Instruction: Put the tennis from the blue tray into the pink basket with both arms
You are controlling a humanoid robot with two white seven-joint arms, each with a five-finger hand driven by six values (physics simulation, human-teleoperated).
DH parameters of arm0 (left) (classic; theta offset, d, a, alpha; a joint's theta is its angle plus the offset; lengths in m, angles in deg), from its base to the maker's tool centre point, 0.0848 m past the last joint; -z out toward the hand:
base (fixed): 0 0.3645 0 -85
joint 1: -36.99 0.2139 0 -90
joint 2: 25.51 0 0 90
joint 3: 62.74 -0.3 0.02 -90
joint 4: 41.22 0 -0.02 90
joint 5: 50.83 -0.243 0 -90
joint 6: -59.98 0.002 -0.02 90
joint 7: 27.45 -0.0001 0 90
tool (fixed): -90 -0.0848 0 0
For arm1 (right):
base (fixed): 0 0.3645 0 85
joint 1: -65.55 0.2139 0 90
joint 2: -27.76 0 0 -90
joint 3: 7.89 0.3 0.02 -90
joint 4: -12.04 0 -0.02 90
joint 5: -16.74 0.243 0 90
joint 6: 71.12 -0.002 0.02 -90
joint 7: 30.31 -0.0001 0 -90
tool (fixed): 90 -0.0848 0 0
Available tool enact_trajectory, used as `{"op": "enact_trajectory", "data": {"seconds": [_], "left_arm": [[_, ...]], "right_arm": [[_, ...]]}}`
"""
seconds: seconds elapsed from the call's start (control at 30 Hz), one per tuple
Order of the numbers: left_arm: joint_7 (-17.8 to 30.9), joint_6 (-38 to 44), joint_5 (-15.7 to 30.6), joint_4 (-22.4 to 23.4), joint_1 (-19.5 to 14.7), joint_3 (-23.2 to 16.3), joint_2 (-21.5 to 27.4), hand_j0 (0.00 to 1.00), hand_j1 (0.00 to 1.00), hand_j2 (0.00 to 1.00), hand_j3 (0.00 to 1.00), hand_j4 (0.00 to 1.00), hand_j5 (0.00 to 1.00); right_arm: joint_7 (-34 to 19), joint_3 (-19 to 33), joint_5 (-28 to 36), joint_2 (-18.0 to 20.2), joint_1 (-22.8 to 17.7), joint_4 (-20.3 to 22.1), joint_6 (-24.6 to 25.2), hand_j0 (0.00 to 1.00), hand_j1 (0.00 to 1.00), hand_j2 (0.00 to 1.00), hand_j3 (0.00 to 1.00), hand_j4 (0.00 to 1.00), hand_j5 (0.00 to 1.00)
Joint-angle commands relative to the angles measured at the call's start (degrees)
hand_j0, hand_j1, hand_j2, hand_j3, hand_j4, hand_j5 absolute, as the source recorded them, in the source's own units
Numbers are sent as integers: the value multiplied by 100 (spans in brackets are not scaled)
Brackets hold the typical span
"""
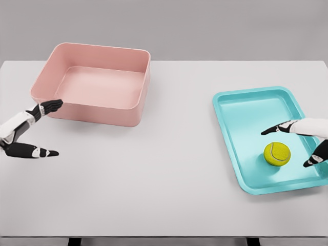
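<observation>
A yellow-green tennis ball lies in the near half of the blue tray at the right of the table. My right hand comes in from the right edge with its fingers spread open around the ball's right side, one fingertip behind it and one to its right, not touching. The pink basket stands at the far left, with nothing in it. My left hand hovers open just left of the basket's near corner, holding nothing.
Everything rests on a white table that fills the view. Bare tabletop stretches between basket and tray and across the whole front.
</observation>
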Motion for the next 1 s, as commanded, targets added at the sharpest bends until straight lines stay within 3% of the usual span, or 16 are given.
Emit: {"op": "enact_trajectory", "data": {"seconds": [0.0, 0.03, 0.17, 0.37, 0.5, 0.97], "left_arm": [[-2, 3, 180, -28, 0, -109, 35, 100, 100, 100, 100, 100, 100], [-2, 3, 303, -19, 282, -83, 35, 100, 100, 100, 100, 100, 100], [-2, 3, 321, -1, 484, -100, 27, 100, 100, 100, 100, 100, 100], [24, 3, 180, -1, 449, -21, -70, 100, 100, 100, 100, 100, 100], [42, 3, -242, 16, 431, -4, -351, 100, 100, 100, 100, 100, 100], [42, 3, -312, 289, 414, 251, -615, 100, 100, 100, 100, 100, 100]], "right_arm": [[2, -78, 9, -40, -1, -96, 0, 99, 99, 99, 99, 99, 99], [2, -96, -132, -110, 8, -105, 17, 99, 99, 99, 99, 99, 99], [2, -104, -167, -259, 8, -254, 17, 99, 99, 99, 99, 99, 99], [2, -219, -176, -383, 8, -334, 0, 99, 99, 99, 99, 99, 99], [2, -289, -299, -400, 8, -369, 0, 99, 99, 99, 99, 99, 99], [2, -307, -369, -462, 8, -465, 0, 99, 99, 99, 99, 99, 99]]}}
